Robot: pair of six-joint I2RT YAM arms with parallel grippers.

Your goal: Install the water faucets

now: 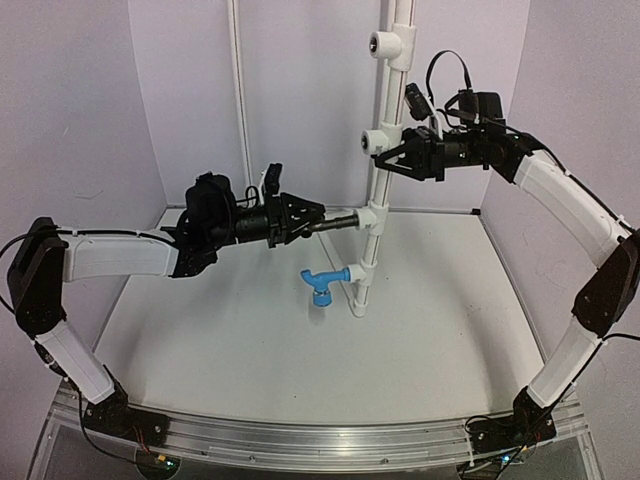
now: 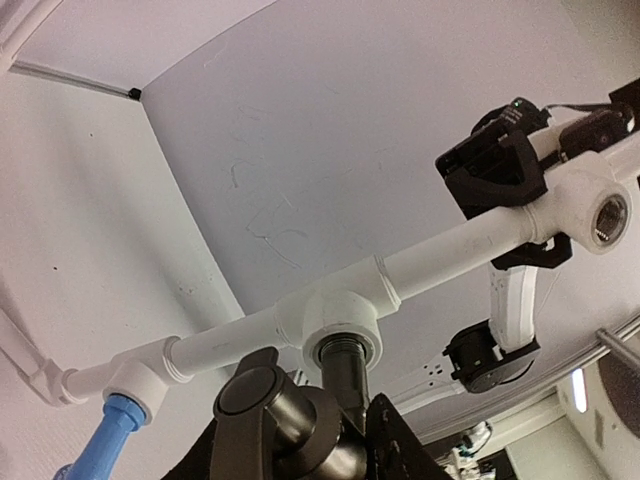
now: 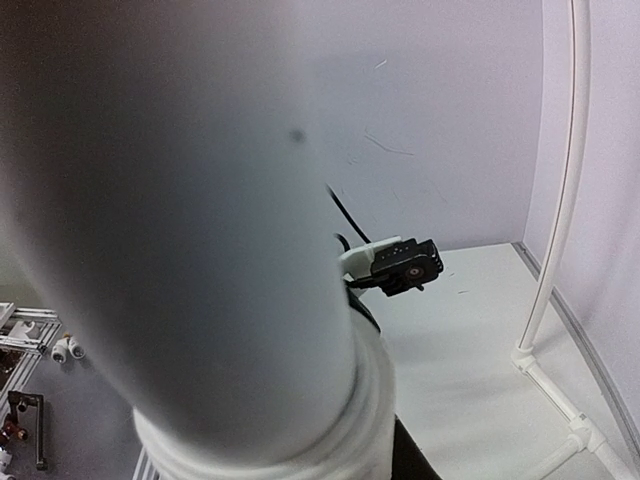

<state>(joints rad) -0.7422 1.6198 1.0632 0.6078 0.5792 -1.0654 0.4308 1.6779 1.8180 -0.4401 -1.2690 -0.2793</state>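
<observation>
A white upright pipe (image 1: 378, 190) carries several tee fittings. The blue faucet (image 1: 322, 284) sits screwed into the lowest tee, and it also shows in the left wrist view (image 2: 110, 425). My left gripper (image 1: 318, 220) is part open around the black faucet (image 1: 340, 222), held level. The faucet's threaded end (image 2: 343, 358) is inside the socket of the middle tee (image 2: 335, 312). My right gripper (image 1: 385, 160) is shut on the pipe one tee higher, and it also shows in the left wrist view (image 2: 500, 170). In the right wrist view the blurred pipe (image 3: 200, 200) hides the fingers.
Two tees higher on the pipe have open sockets (image 1: 371, 140) (image 1: 380, 42). A second thin white pipe (image 1: 238, 90) runs up the back wall. Purple walls close in the white table (image 1: 220, 350) on three sides. An aluminium rail (image 1: 320, 440) lines the near edge.
</observation>
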